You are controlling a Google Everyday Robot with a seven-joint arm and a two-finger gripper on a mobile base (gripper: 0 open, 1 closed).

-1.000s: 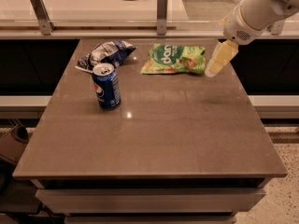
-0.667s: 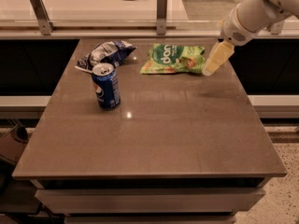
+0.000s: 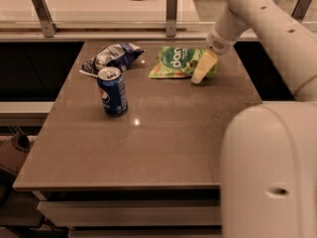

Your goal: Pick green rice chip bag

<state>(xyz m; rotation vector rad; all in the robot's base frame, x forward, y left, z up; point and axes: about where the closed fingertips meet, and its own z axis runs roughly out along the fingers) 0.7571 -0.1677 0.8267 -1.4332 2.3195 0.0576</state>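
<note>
The green rice chip bag [image 3: 177, 62] lies flat at the far middle of the brown table [image 3: 163, 133], light green with a dark-green round patch and white lettering. My gripper [image 3: 199, 76] points down at the bag's right end, its pale tip at or just above the bag's right edge. It covers that corner of the bag. The white arm reaches in from the upper right.
A blue Pepsi can [image 3: 112, 90] stands upright left of centre. A dark blue and silver snack bag [image 3: 111, 56] lies crumpled behind it. A large white arm segment [image 3: 270, 172] fills the lower right foreground. A railing [image 3: 171, 9] runs behind the table.
My gripper has moved left, from beside the green bag to over its right edge. A large arm segment has come into the lower right of the view.
</note>
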